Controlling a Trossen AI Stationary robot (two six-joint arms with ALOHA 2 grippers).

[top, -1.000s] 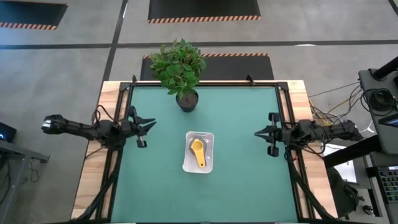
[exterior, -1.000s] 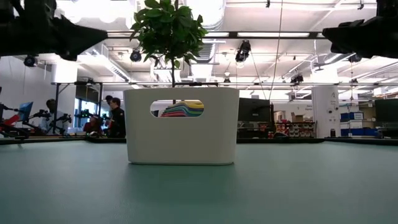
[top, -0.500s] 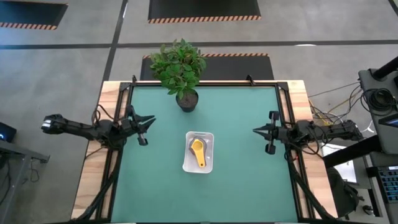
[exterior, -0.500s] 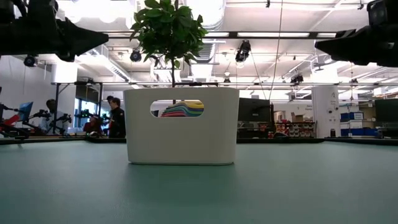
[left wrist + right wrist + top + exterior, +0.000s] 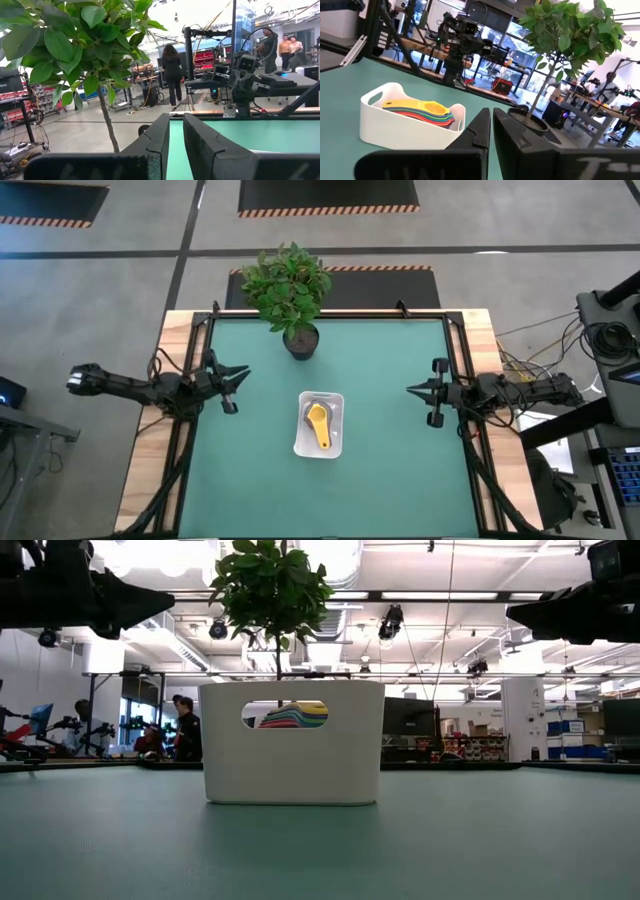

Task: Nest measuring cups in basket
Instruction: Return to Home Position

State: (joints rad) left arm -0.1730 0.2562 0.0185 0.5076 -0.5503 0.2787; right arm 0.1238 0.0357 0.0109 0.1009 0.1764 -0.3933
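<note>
1. A potted plant in a dark pot stands at 12 o'clock from the basket, near the surface's far edge and apart from the basket.
2. The white basket sits in the middle of the green surface. The measuring cups lie nested inside it, yellow on top with its handle toward 6 o'clock.
3. Bare surface lies between the basket and each arm. People stand in the room beyond.
4. The left gripper hangs above the surface at 10 o'clock from the basket, well apart. Its fingers are drawn nearly together and hold nothing.
5. The right gripper hangs at 3 o'clock, also well apart, with its fingers shut and nothing held.
</note>
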